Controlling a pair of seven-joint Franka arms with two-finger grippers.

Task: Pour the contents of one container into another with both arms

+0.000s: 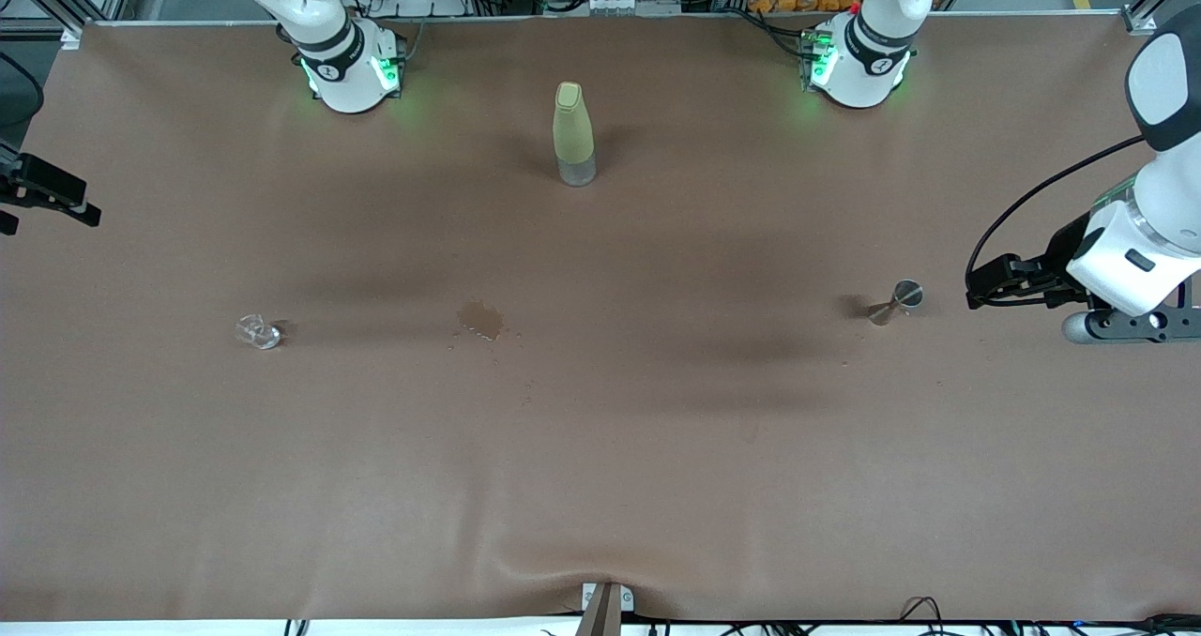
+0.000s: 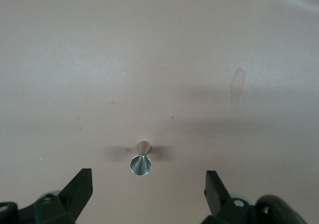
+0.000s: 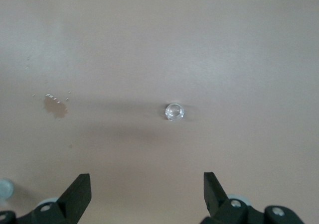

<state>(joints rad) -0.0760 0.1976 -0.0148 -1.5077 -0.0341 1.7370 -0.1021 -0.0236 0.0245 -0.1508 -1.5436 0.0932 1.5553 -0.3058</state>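
Observation:
A small clear glass (image 1: 258, 332) stands toward the right arm's end of the table. In the right wrist view the glass (image 3: 175, 111) lies well ahead of my right gripper (image 3: 147, 191), which is open and holds nothing. In the front view the right gripper (image 1: 56, 195) hangs at the table's edge. A metal jigger (image 1: 899, 300) stands toward the left arm's end. My left gripper (image 1: 985, 284) is beside it, apart from it. The left wrist view shows the jigger (image 2: 141, 159) just ahead of the open left gripper (image 2: 148, 189).
A tall yellow-green bottle (image 1: 574, 134) with a clear base stands upright between the two arm bases. A brown spill stain (image 1: 480, 319) marks the brown table cover (image 1: 657, 448) between glass and jigger, and the stain (image 3: 55, 106) also shows in the right wrist view.

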